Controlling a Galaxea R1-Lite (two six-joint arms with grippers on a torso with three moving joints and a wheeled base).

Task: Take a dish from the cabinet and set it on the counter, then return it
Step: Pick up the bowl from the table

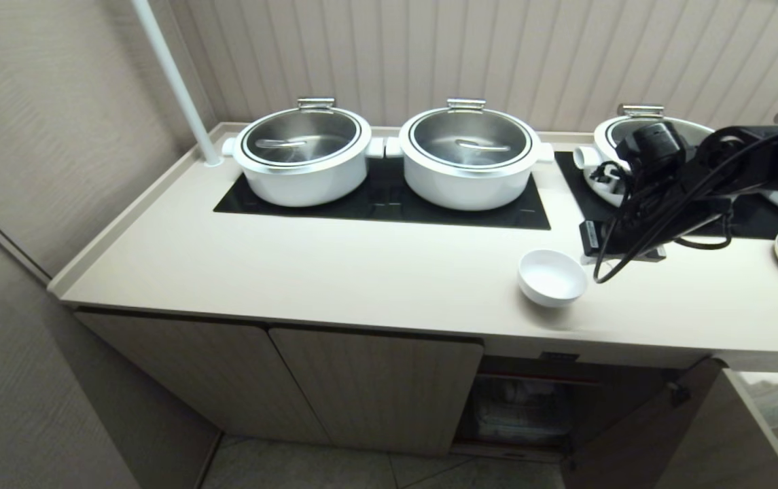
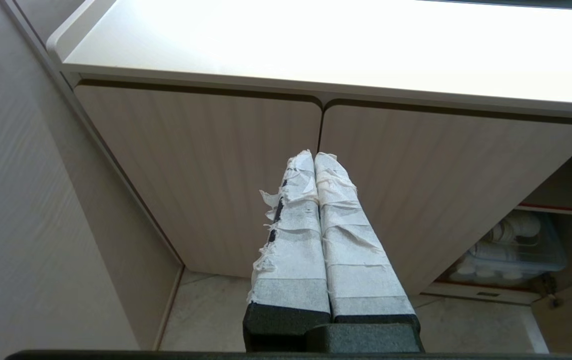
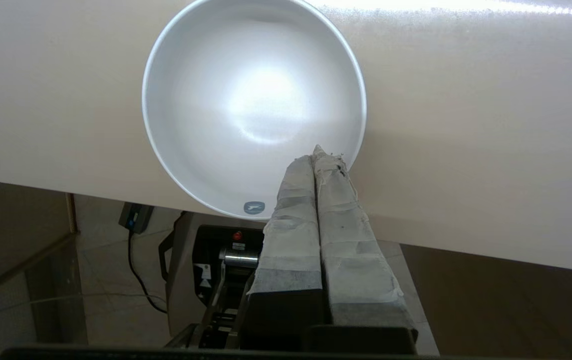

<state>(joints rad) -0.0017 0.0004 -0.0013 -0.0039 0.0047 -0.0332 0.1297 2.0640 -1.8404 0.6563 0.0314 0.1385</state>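
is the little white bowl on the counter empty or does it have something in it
Empty. The bowl sits upright on the counter, its inside bare and glossy.

A vertically ribbed beige wall panel (image 1: 565, 54) runs along the back, meeting a textured side wall (image 1: 42, 122). A white pole (image 1: 174, 81) rises in the corner. Pale floor tiles (image 1: 307, 468) lie below.

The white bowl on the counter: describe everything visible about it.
The bowl is small, round, plain white and glossy, like ceramic, with deep curved sides. It is empty and stands upright on the beige counter, near the front edge. A small grey mark sits inside, near its rim. The right gripper, shut, hangs above the rim; whether it touches cannot be told.
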